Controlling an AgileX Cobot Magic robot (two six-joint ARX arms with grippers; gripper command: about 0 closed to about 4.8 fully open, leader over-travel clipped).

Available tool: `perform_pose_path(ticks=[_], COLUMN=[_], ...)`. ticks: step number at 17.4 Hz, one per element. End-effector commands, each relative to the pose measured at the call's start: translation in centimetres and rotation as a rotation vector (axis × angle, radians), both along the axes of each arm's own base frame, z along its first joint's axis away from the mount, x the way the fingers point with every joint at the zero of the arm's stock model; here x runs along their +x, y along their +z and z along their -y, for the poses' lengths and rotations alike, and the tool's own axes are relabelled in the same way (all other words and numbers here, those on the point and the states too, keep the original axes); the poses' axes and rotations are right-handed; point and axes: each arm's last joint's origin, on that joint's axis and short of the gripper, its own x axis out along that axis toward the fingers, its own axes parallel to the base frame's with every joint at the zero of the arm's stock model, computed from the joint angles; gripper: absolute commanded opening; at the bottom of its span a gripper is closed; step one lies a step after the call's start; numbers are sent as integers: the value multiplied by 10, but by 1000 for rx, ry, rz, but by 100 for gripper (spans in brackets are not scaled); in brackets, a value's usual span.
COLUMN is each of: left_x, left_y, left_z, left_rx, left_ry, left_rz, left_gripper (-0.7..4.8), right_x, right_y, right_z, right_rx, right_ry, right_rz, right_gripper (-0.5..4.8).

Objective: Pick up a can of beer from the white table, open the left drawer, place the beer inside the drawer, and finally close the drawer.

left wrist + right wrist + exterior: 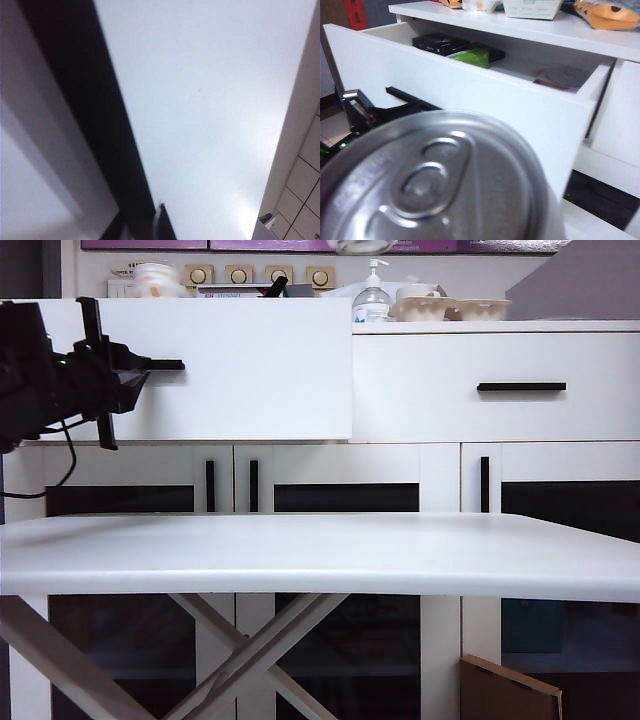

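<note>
Jaws of left gripper (150,365) together on black bar handle (165,365) of left drawer (250,370), at 9 o'clock in exterior view. Left drawer pulled out, front standing proud of second drawer front (495,388) at 3 o'clock. Jaws of right gripper not seen in any view; apparently clamped around can of beer (435,180), can top with pull tab filling right wrist view close under lens, grip itself hidden. Right gripper absent from exterior view. Can of beer held just in front of open left drawer (470,85), not yet inside. Inside drawer: black box (440,43), green pack (472,57), disc (565,77). Left gripper (407,106) also seen in right wrist view on handle (395,92). Left wrist view blurred: drawer front (210,100) and dark handle bar (100,110) only, fingertip (161,220) barely visible. White table (320,555) bare, 6 o'clock in exterior view. Pump bottle (372,295) and trays (450,308) on cabinet top, 12 o'clock.
</note>
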Motion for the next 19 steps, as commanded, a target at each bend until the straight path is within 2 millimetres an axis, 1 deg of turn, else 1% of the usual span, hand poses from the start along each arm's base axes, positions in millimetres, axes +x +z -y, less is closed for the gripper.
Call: perform_pose_path(ticks=[1, 5, 7, 10, 17, 19], left_x=[-11, -30, -36, -47, -100, -118], left_y=[1, -5, -9, -9, 0, -2], left_z=[-3, -4, -4, -4, -7, -8], left_rx=[29, 37, 41, 49, 73, 74], left_ry=[27, 25, 17, 3, 13, 12], left_rz=[6, -34, -52, -64, -74, -88], left_gripper=[-6, -6, -6, -6, -6, -6], right_x=[-9, -15, -17, -20, -22, -22], right_y=[17, 25, 27, 29, 29, 29], right_z=[7, 14, 16, 18, 19, 20], right_rx=[33, 47, 49, 48, 41, 43], right_ry=[-19, -26, -46, -45, -44, -44], right_rz=[79, 102, 108, 109, 101, 103], right_gripper=[40, 40, 40, 40, 40, 40])
